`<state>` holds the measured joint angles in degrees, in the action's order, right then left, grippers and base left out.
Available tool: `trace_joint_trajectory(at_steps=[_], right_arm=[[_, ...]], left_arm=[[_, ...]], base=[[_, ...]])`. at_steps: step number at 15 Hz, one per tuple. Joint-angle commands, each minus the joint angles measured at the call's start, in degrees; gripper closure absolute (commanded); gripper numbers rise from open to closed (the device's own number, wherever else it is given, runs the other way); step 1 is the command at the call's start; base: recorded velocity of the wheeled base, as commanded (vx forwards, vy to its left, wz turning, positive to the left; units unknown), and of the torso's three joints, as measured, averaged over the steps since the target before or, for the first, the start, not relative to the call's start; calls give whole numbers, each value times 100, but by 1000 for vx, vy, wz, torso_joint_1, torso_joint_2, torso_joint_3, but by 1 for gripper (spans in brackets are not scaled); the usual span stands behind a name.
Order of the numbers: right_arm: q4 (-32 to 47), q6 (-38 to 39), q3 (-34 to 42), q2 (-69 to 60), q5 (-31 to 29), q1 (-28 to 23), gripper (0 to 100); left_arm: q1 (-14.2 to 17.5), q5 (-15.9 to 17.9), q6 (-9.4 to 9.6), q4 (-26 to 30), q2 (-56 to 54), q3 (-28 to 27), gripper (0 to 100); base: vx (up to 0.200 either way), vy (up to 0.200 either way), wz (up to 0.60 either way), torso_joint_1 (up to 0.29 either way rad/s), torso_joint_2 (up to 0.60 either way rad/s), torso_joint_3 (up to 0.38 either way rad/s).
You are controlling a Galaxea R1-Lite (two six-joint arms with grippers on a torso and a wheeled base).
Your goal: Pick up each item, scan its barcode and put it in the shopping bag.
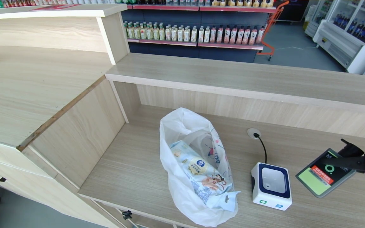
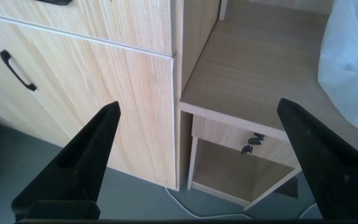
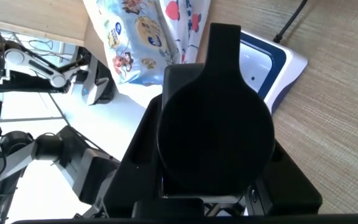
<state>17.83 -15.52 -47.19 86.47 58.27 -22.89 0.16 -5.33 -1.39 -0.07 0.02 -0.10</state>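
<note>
Packet (image 1: 198,171) lies inside the shopping bag (image 1: 182,126) on the desk (image 1: 131,171), just left of the barcode scanner (image 1: 272,185) that separates it from the right claw (image 1: 337,153), which holds a black-and-green panel; left claw (image 2: 199,104) hangs spread wide off the desk.

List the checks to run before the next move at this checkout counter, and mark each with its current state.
1. Mouth of the white plastic shopping bag open: ok.
2. The blue-and-white patterned pack inside the bag: ok.
3. Window of the white-and-navy box scanner uncovered, on the wooden counter beside the bag: ok.
4. The scanner's black cable apart from the bag: ok.
5. The left end effector open and holding nothing: ok.
6. The right end effector free of load: not ok.
</note>
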Motion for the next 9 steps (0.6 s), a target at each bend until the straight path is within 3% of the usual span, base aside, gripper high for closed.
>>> trace_joint_trajectory(at_steps=[1, 6, 9], right_arm=[[9, -4, 26, -42, 0, 4, 100], [80, 58, -53, -482, -26, 154, 100], [651, 49, -291, -2125, -888, 294, 100]], left_arm=[[2, 5, -2, -1, -2, 1, 0], [2, -3, -2, -1, -2, 1, 0], [2, 5, -2, -1, -2, 1, 0]], base=[[0, 0, 0, 0, 0, 0], [0, 0, 0, 0, 0, 0], [0, 0, 0, 0, 0, 0]])
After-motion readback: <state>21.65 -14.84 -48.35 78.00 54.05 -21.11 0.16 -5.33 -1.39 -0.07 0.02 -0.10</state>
